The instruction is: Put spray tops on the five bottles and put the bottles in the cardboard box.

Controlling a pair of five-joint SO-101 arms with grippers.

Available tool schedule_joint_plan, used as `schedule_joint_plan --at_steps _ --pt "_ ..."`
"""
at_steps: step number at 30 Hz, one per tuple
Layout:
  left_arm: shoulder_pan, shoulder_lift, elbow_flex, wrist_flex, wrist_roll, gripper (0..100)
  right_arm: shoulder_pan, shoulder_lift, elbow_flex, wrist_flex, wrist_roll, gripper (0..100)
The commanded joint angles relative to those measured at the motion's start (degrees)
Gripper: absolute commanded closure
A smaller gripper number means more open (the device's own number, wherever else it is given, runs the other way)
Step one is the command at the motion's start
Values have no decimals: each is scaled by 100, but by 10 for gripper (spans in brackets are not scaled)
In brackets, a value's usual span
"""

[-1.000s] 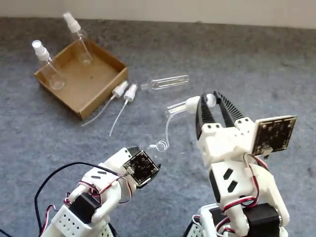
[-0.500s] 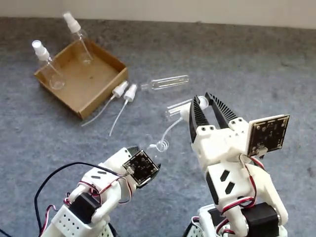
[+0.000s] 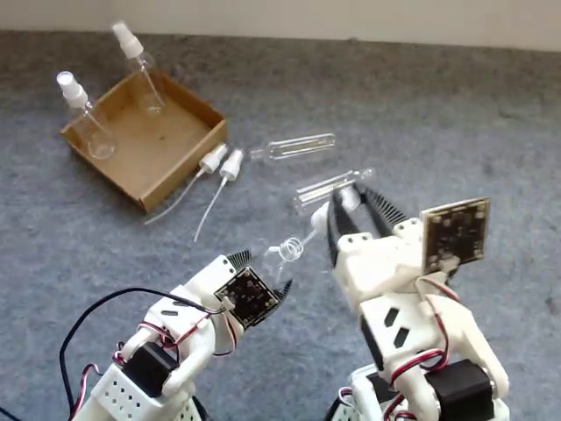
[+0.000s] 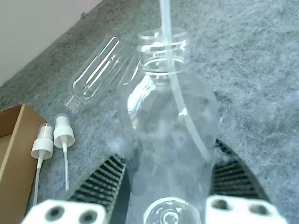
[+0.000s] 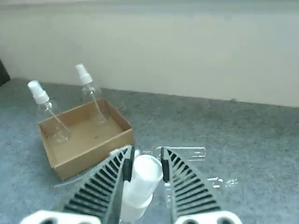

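Change: right gripper [image 5: 145, 151], clamped on spray top [image 5: 142, 179], swung toward left gripper [image 4: 168, 156] clamping clear bottle [image 4: 163, 126]; dip tube [image 4: 174, 84] now threads the neck, so capping looks imminent.

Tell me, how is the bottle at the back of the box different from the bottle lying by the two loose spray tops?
The boxed bottle stands upright; the lying bottle rests on its side. The boxed bottle wears a white spray top; the lying bottle's neck is open. The boxed bottle is inside the cardboard box; the lying bottle is on the grey table. Both are clear.
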Motion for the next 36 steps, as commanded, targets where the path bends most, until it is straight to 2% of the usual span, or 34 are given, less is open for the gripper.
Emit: schedule_joint_plan --at_steps 1,5,11,26,32,36 --pt "-84 -66 84 -246 -35 912 -655 -31 127 365 88 961" --pt "-48 -66 84 -246 -35 912 -927 -31 523 303 88 958" --pt "-75 -66 75 -246 -35 912 -971 -31 998 40 97 957" --pt "-84 -66 75 -246 -35 912 -980 -31 1042 75 105 956" --pt "-84 -66 84 -246 -35 910 -980 -31 1042 75 105 845" --pt "-84 -66 92 -246 -35 909 -980 -31 1042 75 105 835"
